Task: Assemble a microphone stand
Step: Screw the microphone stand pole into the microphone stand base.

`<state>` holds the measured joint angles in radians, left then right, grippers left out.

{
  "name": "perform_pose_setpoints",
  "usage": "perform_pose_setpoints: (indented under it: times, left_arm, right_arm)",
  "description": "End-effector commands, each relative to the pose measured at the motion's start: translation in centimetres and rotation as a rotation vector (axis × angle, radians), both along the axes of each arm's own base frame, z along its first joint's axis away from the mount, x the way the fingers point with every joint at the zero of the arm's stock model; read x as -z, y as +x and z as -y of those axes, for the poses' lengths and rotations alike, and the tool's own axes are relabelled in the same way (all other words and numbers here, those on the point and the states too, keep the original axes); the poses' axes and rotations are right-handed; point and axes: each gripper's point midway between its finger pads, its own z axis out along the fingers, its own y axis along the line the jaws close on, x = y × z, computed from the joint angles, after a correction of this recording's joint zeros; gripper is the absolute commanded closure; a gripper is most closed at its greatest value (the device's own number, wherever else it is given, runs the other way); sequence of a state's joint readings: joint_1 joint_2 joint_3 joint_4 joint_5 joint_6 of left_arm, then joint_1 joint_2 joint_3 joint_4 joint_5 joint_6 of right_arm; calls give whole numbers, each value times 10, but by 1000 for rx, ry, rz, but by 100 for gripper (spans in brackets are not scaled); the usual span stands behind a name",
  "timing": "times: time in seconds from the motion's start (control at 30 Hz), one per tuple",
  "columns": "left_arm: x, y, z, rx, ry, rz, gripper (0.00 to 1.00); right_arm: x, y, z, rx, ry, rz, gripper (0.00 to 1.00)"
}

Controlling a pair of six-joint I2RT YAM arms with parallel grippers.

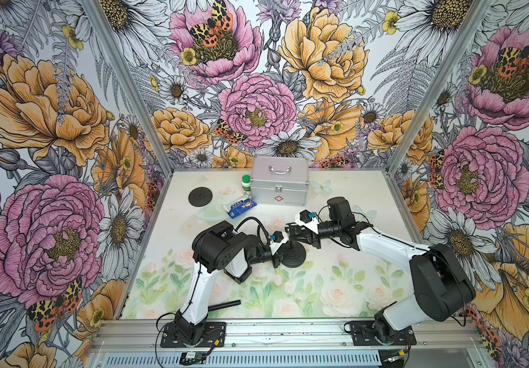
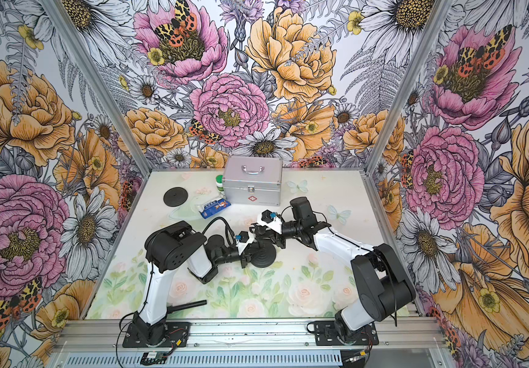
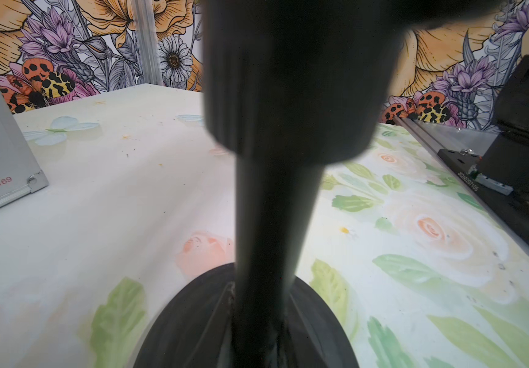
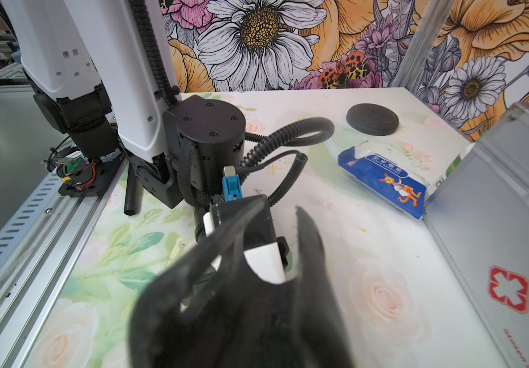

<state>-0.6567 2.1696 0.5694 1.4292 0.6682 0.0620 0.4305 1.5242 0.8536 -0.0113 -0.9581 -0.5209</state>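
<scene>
1. The left fingers (image 1: 276,262) are pressed in on the black pole (image 3: 272,207), low down, just above the round base (image 1: 298,258).
2. The right fingers (image 4: 311,248) hang at the pole's upper end, near its thicker collar (image 3: 288,79). A gap shows between their tips, but I can't tell whether they pinch anything.
3. The pole stands upright on the base in the middle of the worktop (image 1: 336,286). To my eye that first joint is made, or is being tightened.
4. Not yet used: a short black tube (image 1: 225,304) lies loose at the front by the left arm's foot. A second black disc (image 1: 200,197) sits at the back, well apart.
5. I see no microphone clip anywhere, so I'd call the job roughly midway.
6. The silver case (image 1: 279,184), green-capped bottle (image 1: 246,183) and blue packet (image 1: 241,207) at the back look like bystanders.
</scene>
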Motion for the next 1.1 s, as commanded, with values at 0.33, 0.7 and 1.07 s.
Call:
perform_pose_setpoints:
  times: [0.33, 0.7, 1.07]
  left_arm:
    - [15, -14, 1, 69, 21, -40, 76]
    - [12, -16, 0, 82, 18, -28, 77]
    - [12, -21, 2, 99, 22, -18, 77]
  right_arm:
    - [31, 39, 76, 1066, 11, 97, 100]
    - [22, -5, 20, 352, 21, 58, 62]
    - [12, -29, 11, -84, 37, -67, 56]
